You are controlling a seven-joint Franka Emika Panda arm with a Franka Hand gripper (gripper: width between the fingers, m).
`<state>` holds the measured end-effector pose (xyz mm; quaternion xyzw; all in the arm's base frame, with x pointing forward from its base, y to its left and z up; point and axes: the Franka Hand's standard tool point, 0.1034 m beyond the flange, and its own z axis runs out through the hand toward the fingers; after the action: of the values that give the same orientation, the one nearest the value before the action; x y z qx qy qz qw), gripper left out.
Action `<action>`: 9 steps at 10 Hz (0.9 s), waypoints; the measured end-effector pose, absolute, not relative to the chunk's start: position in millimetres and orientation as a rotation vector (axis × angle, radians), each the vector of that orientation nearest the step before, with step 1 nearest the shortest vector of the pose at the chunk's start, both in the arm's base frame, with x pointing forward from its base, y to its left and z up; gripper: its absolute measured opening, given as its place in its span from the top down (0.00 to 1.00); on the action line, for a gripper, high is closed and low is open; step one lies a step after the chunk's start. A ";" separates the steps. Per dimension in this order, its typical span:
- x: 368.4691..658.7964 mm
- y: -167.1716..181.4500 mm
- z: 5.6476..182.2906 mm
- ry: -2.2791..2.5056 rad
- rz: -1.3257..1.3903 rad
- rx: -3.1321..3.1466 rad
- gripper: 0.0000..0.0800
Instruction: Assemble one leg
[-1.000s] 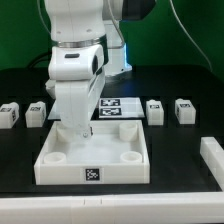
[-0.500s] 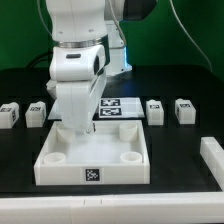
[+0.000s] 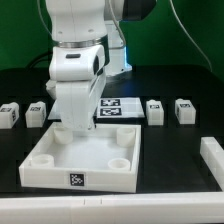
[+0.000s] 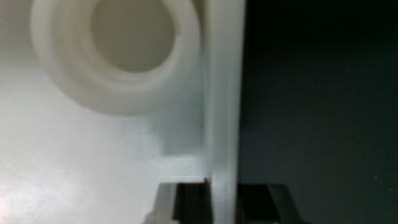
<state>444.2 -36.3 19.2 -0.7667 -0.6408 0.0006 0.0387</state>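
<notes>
Several small white tagged legs stand in a row at the back: two at the exterior view's left [image 3: 9, 113] [image 3: 36, 110] and two at its right [image 3: 155, 110] [image 3: 184, 108]. My gripper [image 3: 72, 131] touches none of them. It is down at the far left rim of the large white square tray-like piece [image 3: 100, 153], which has round corner sockets. In the wrist view my gripper [image 4: 221, 202] has its dark fingers [image 4: 187, 204] on either side of the tray's thin wall [image 4: 224, 100], shut on it, with a round socket [image 4: 121, 45] beside.
The marker board [image 3: 113, 108] lies behind the tray, partly hidden by the arm. A long white piece [image 3: 212, 156] sits at the right edge of the exterior view. Black table surface surrounds the parts.
The tray has slid toward the exterior view's left and toward the camera, turning slightly, with my gripper still on its rim. The legs have not moved.
</notes>
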 end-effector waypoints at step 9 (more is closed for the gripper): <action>458.2 20.7 19.2 -2.155 -0.062 -2.173 0.93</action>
<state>458.2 20.7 19.2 -0.7094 -0.7034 -0.0202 0.0403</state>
